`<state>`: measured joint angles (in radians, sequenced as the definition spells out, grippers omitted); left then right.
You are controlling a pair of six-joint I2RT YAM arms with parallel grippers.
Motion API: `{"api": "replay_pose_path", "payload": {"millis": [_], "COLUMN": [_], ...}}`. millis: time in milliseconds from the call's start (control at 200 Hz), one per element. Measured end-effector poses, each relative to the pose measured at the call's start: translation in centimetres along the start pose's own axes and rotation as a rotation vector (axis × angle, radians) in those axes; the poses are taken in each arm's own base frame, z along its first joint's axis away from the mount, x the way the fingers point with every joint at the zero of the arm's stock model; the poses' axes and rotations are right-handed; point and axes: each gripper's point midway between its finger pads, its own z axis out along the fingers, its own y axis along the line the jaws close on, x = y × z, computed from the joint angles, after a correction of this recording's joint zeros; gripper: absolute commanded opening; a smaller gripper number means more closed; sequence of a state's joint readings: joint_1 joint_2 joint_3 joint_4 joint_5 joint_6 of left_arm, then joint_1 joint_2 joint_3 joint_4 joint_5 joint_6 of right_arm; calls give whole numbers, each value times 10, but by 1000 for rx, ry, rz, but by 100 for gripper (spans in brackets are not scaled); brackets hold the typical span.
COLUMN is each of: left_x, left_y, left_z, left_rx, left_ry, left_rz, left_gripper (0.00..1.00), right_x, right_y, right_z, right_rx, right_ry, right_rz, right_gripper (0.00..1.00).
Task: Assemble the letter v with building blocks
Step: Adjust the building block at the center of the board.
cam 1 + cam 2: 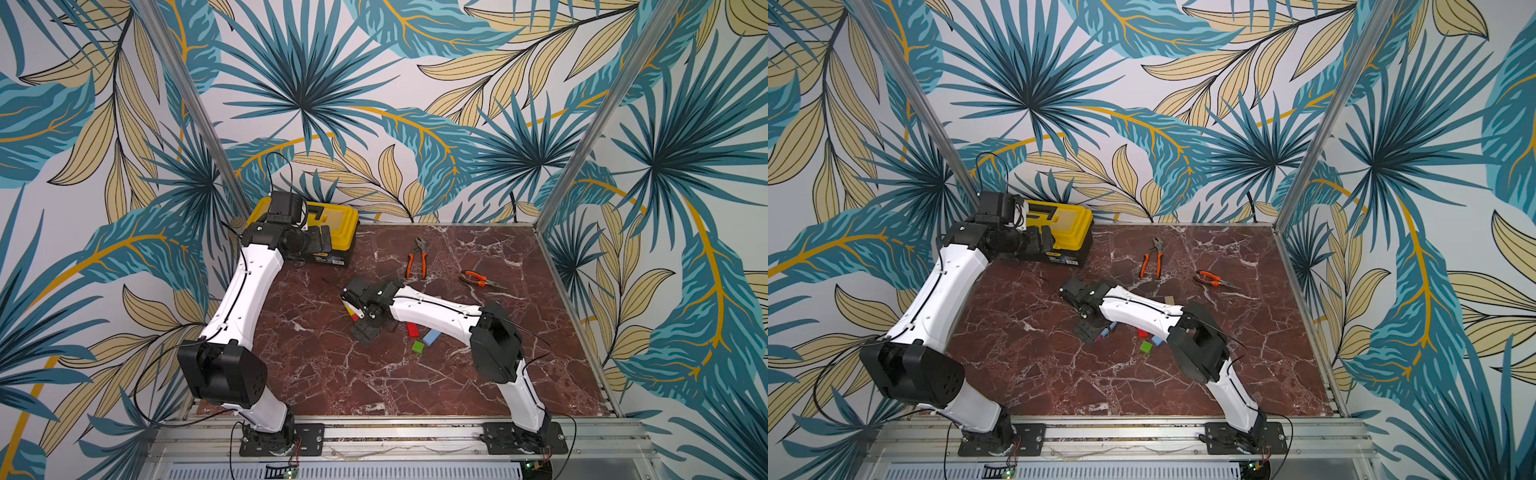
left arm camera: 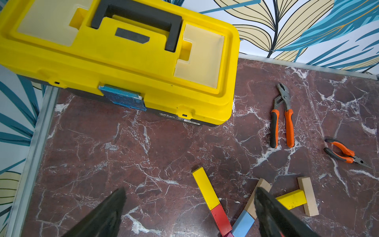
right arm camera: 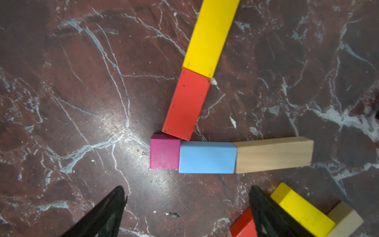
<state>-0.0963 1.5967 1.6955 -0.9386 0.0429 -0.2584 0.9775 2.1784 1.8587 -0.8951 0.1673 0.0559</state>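
Blocks for the V [image 3: 194, 151] lie flat on the red marble surface [image 3: 61, 102], right under the right arm. One arm of the V is the long yellow bar [image 3: 209, 37] with the red block [image 3: 187, 104] at its end. The other arm is the light-blue block [image 3: 213, 160] with the plain-wood bar [image 3: 273, 155] after it. The magenta cube [image 3: 164, 151] sits at the point. It touches the blue block, and a corner of the red block touches it too. The shape looks done to me.

The right fingers [image 3: 106, 215] hang over the V, spread wide, with nothing in them. The left fingers [image 2: 106, 215] are far off by the yellow toolbox [image 2: 123, 61], wide too and also empty.

So the job now, I think, is to get away and not bump anything. Go straight up first, not sideways. A spare yellow bar [image 3: 301, 209] is just beside one right finger, maybe touching it. A spare red block [image 3: 244, 225] pokes out there as well. A sideways slide could shove those into the wood bar and bend the V. The red block only meets the cube at a corner, so a small knock would open a gap there. Once the fingers are high, swing away.
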Motion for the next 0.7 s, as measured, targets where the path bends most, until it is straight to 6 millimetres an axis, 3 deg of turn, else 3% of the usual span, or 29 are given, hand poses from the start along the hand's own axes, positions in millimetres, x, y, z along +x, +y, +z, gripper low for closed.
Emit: {"api": "replay_pose_path", "payload": {"millis": [431,696], "left_x": [2,2], "left_y": [1,1], "left_z": [2,2], "left_rx": [0,0], "left_ry": [8,8], "left_rz": [-1,-2], "left_gripper": [99,99], "right_x": [4,-7], "right_y": [13,12], "right_z": [23,21], "right_rx": [19,26], "right_ry": [51,35], "right_rz": [-31,-28], "right_gripper": [96,96]}}
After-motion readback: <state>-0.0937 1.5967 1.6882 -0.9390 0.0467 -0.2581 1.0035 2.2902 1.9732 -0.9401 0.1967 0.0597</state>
